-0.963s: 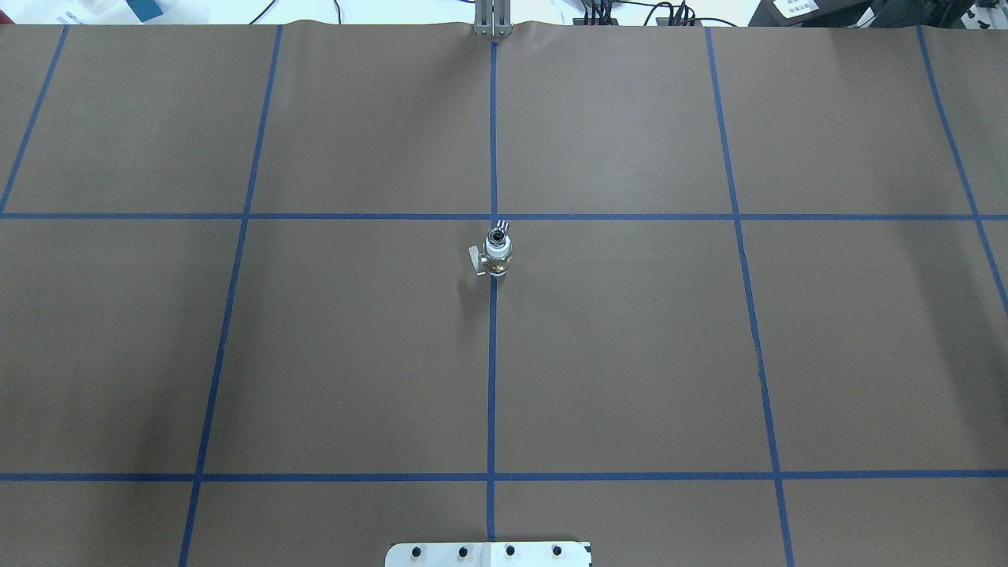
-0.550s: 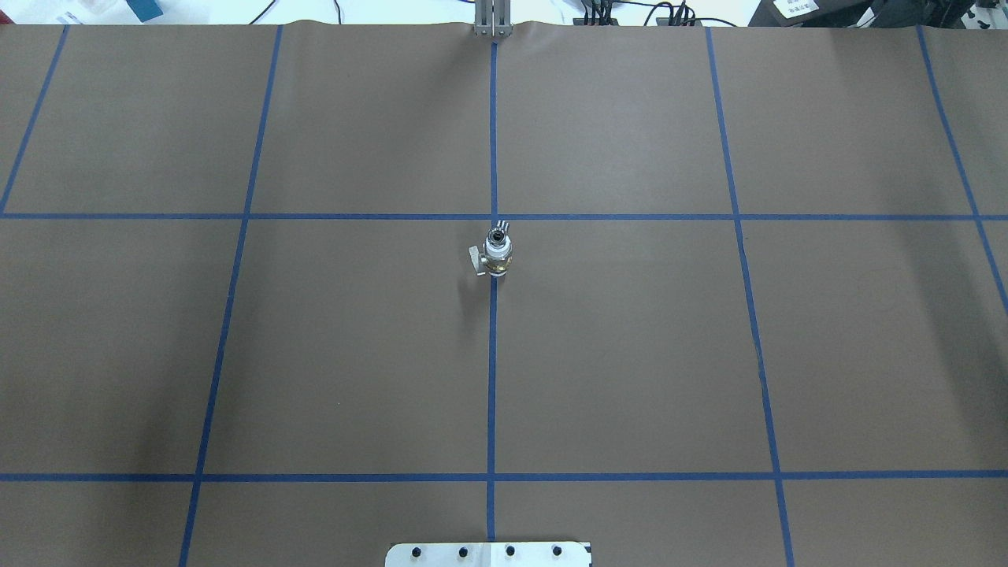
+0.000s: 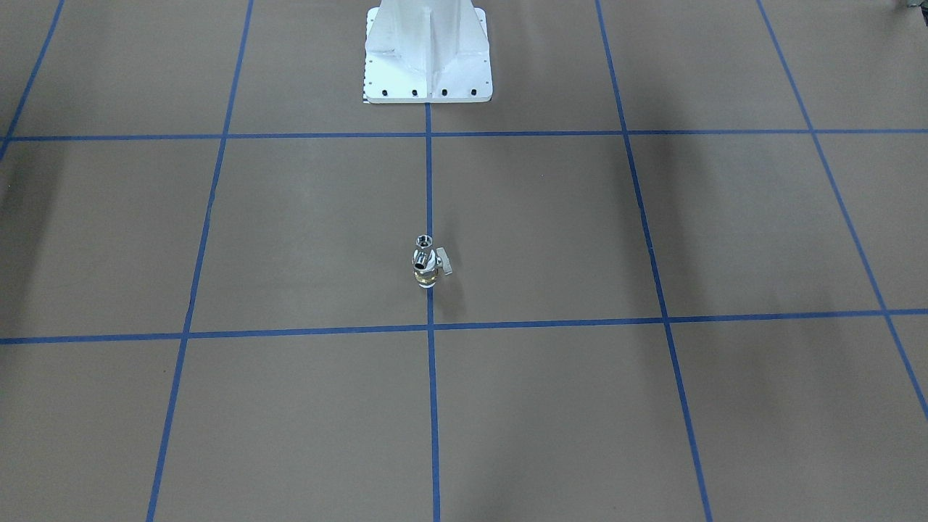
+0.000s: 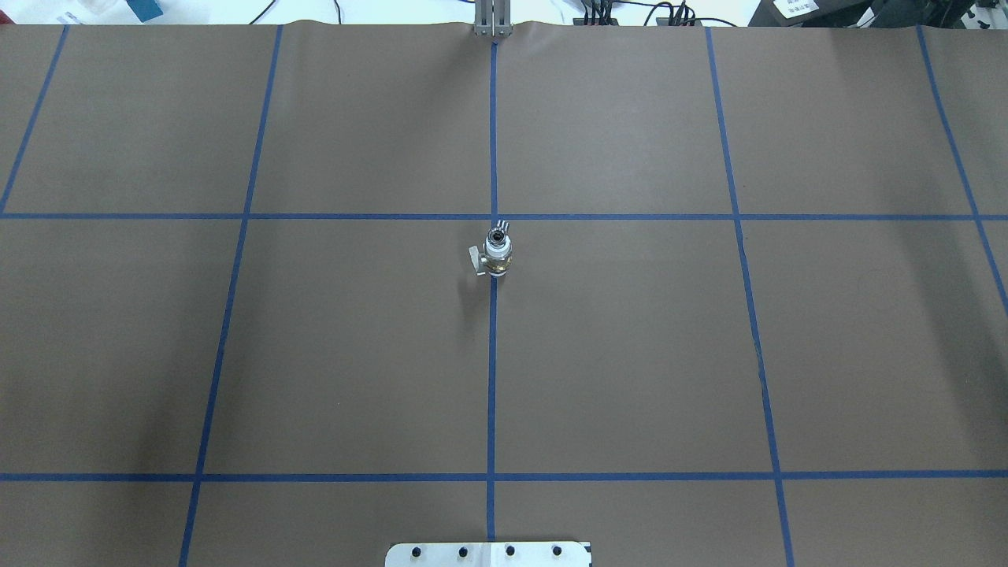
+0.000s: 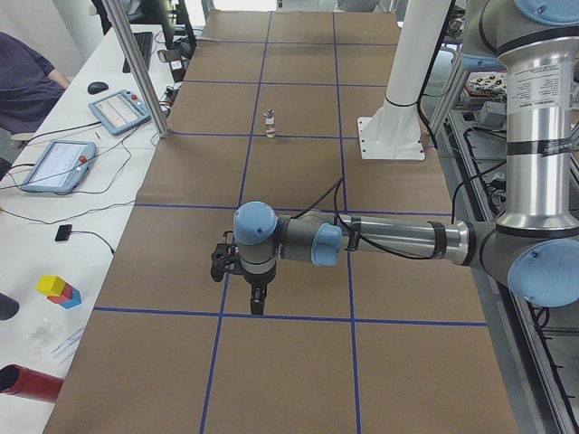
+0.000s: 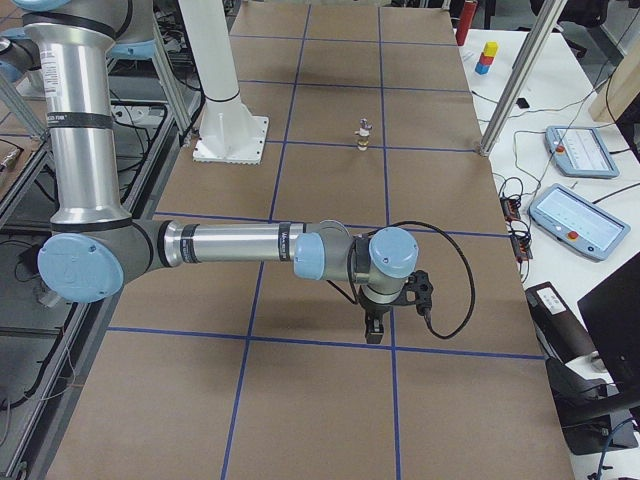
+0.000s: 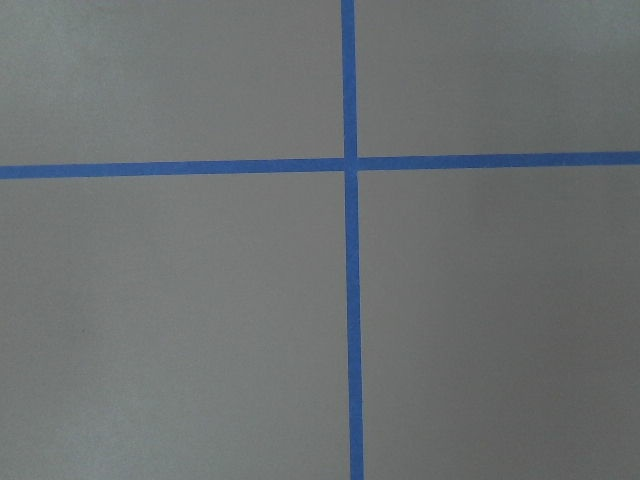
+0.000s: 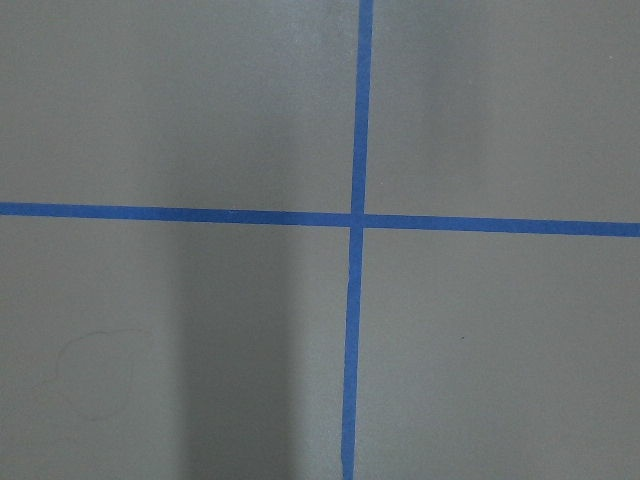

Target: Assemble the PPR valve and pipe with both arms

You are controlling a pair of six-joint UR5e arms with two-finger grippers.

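Note:
The PPR valve (image 4: 498,261), white ends with a brass band and a grey side lever, stands upright on the centre blue line of the brown mat. The chrome pipe (image 4: 498,234) sits on its top, open end showing. Both show in the front view, valve (image 3: 428,274) and pipe (image 3: 423,243), and small in the side views (image 5: 270,127) (image 6: 363,135). No gripper touches them. My left gripper (image 5: 257,307) points down at the mat, far from the valve; I cannot tell if it is open. My right gripper (image 6: 373,336) points down likewise; I cannot tell its state. Both wrist views show only mat and tape.
The white base plate (image 4: 488,554) (image 3: 428,51) stands at the robot's edge of the table. A metal post (image 5: 136,63), tablets (image 5: 56,165), coloured blocks (image 5: 59,289) and a red cylinder (image 5: 27,383) are beside the mat. A seated person (image 5: 23,81) is at the far left.

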